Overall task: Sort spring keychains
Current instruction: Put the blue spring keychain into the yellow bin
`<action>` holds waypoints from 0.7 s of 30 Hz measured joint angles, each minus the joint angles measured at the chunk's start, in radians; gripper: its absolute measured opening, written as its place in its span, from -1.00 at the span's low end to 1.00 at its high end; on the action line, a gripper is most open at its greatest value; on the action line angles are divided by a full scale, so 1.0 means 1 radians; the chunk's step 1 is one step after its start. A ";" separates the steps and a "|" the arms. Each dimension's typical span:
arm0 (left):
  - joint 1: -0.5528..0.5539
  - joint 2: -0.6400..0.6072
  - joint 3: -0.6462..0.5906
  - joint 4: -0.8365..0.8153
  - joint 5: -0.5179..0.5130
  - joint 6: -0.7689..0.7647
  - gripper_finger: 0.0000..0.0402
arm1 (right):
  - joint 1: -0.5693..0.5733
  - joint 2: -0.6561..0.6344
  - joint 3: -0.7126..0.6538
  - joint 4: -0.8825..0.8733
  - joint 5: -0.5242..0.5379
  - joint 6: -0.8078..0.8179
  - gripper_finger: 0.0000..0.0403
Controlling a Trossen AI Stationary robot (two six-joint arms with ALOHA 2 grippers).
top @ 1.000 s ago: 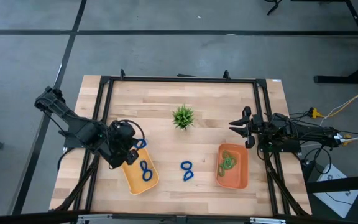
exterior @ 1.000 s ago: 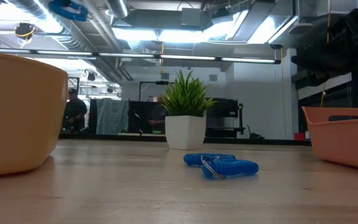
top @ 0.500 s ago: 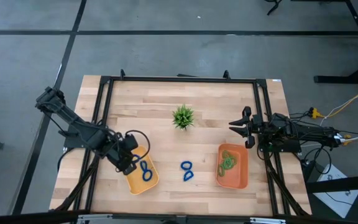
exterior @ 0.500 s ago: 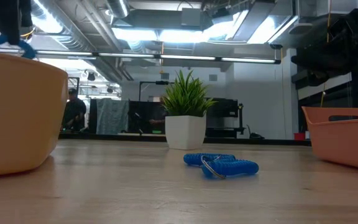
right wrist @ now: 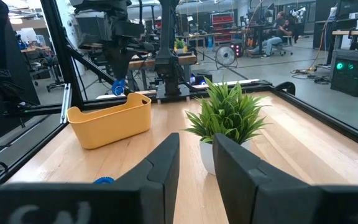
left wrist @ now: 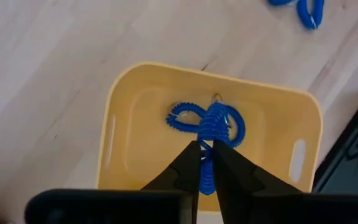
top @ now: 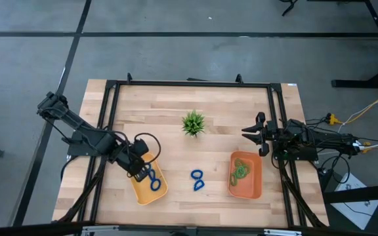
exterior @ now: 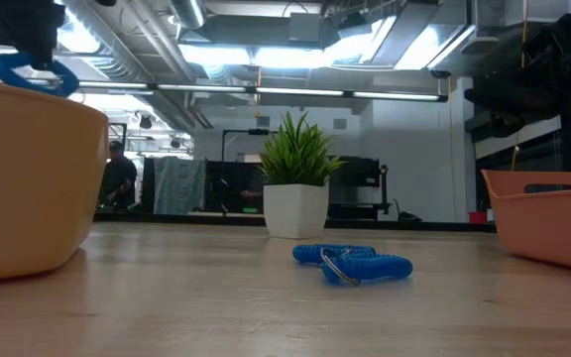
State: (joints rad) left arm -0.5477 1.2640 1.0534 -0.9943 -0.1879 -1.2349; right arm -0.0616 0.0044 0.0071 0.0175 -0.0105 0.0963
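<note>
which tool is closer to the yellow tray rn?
Left. The left tool hangs right over the yellow tray, holding a blue keychain. The right tool waits across the table, beyond the plant.

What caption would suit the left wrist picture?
Left end effector holding a blue spring keychain above the yellow tray.

Left tool [top: 141, 172] over the yellow tray [top: 151, 188]; blue keychain [top: 197, 179] lies mid-table.

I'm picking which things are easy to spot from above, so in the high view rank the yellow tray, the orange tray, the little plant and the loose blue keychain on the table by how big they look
1. Yellow tray and orange tray: they look about alike, and the left arm covers part of the yellow one, so I won't rank them.
2. Plant.
3. Loose blue keychain, smallest, though close to the plant.
</note>
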 joint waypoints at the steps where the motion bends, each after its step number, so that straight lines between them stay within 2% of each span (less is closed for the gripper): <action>1: 0.003 0.000 0.000 0.000 0.000 -0.009 -0.81 | 0.000 0.000 0.000 0.000 0.000 0.000 -0.52; 15: 0.007 0.000 0.000 -0.001 -0.004 -0.087 -0.58 | 0.000 0.000 0.000 0.000 0.000 0.000 -0.52; 21: 0.007 0.000 0.000 0.000 -0.065 -0.087 -0.55 | 0.000 0.000 0.000 0.000 0.000 0.000 -0.52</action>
State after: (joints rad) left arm -0.5411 1.2640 1.0534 -0.9943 -0.2533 -1.3221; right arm -0.0620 0.0044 0.0071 0.0174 -0.0102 0.0963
